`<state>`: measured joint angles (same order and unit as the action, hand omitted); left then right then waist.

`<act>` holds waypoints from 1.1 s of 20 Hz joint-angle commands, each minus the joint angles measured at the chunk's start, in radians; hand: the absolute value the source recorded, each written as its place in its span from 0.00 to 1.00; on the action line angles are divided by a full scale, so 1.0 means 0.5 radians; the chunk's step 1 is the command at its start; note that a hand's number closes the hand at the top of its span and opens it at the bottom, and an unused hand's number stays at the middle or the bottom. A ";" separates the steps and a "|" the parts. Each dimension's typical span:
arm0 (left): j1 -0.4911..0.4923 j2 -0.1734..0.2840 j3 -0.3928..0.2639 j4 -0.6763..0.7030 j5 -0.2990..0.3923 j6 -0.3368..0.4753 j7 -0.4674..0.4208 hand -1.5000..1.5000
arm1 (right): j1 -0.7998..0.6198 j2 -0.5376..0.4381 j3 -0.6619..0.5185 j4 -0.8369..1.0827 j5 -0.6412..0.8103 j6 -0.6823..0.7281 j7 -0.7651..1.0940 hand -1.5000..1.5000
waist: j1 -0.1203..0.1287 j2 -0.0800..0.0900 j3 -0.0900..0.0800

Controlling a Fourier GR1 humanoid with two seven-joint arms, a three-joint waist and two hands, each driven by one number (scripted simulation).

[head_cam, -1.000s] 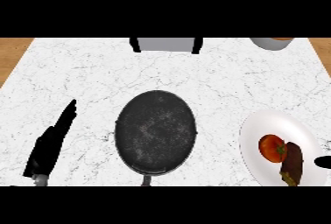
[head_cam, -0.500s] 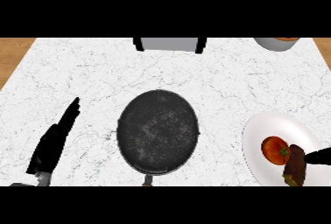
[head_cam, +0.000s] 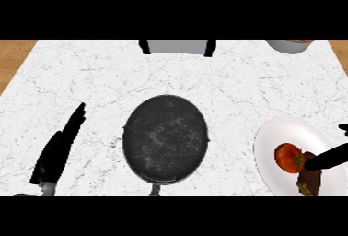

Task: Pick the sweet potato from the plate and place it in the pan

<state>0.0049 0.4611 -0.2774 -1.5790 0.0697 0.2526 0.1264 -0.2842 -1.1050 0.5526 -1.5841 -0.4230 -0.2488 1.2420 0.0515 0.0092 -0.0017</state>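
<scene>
The sweet potato (head_cam: 309, 179) lies on the white plate (head_cam: 272, 138) at the right edge of the view, dark reddish-brown, elongated, its lower end greenish and cut by the edge of the view; just beside it, to the left, sits a round orange-red piece; the black pan (head_cam: 165, 138) rests mid-counter, oval, speckled grey inside, nothing in it, handle toward the lower edge.

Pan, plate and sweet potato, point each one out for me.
pan (head_cam: 165, 138), head view, middle of its dark base
plate (head_cam: 272, 138), head view, bare white rim
sweet potato (head_cam: 288, 157), head view, its reddish-brown body
</scene>
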 commanded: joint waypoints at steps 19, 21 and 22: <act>0.054 0.005 0.135 0.058 -0.014 -0.057 -0.064 0.50 | -0.339 0.350 0.500 0.513 -0.125 0.049 0.457 0.00 | -0.062 -0.017 0.000; 0.017 -0.009 0.158 0.125 0.000 -0.097 -0.104 0.50 | -0.388 0.320 0.443 0.557 -0.185 0.137 0.405 0.00 | -0.080 -0.014 0.000; 0.005 -0.048 0.120 0.096 -0.044 -0.042 -0.011 0.50 | -0.371 0.378 0.484 0.569 -0.140 0.072 0.388 0.00 | -0.081 -0.015 0.002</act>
<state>0.0227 0.4502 -0.2209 -1.5395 0.0579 0.2259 0.0979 -0.4481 -0.9614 0.7841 -1.3285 -0.5041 -0.2017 1.2340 0.0194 0.0019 -0.0017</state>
